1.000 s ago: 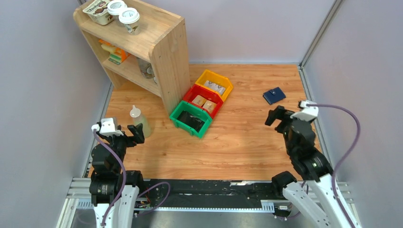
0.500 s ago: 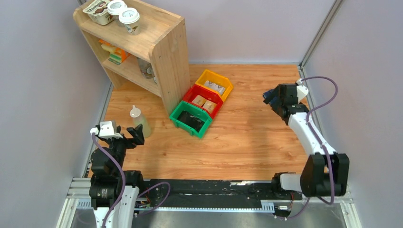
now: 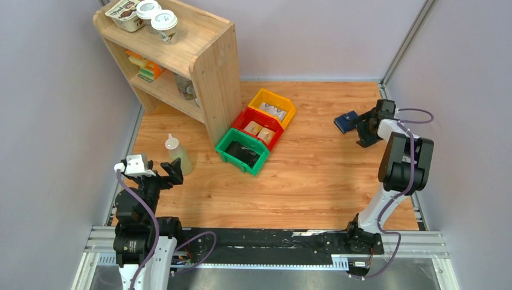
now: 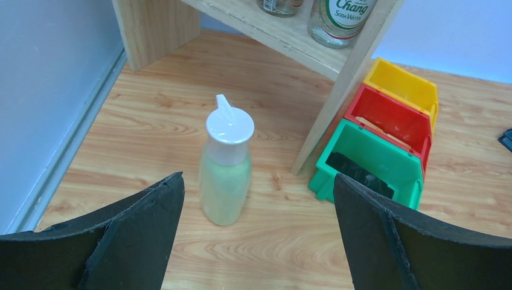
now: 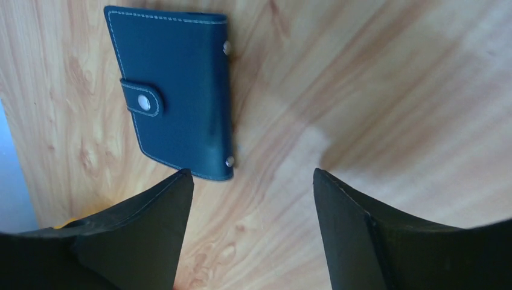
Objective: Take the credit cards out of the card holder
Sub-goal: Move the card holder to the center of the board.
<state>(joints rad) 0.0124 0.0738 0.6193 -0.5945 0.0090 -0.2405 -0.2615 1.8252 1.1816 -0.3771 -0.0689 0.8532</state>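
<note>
The card holder (image 3: pixel 347 121) is a navy wallet lying flat at the far right of the wooden table, closed with its strap tab snapped (image 5: pixel 175 90). The credit cards are hidden. My right gripper (image 3: pixel 363 131) is low over the table just beside the holder, open (image 5: pixel 250 172). Its left fingertip is at the holder's near edge, and only bare wood lies between the jaws. My left gripper (image 3: pixel 170 174) stays open near its base (image 4: pixel 258 176), facing a squeeze bottle, with nothing between its fingers.
A white-capped squeeze bottle (image 4: pixel 225 160) stands in front of the left gripper. A wooden shelf (image 3: pixel 193 54) holds bottles and cups at the back left. Yellow (image 3: pixel 273 106), red (image 3: pixel 258 125) and green (image 3: pixel 243 151) bins sit in a row mid-table. The right wall runs close to the right arm.
The right arm has turned and come down beside the card holder. Its jaws have narrowed slightly. The left arm has barely moved.
</note>
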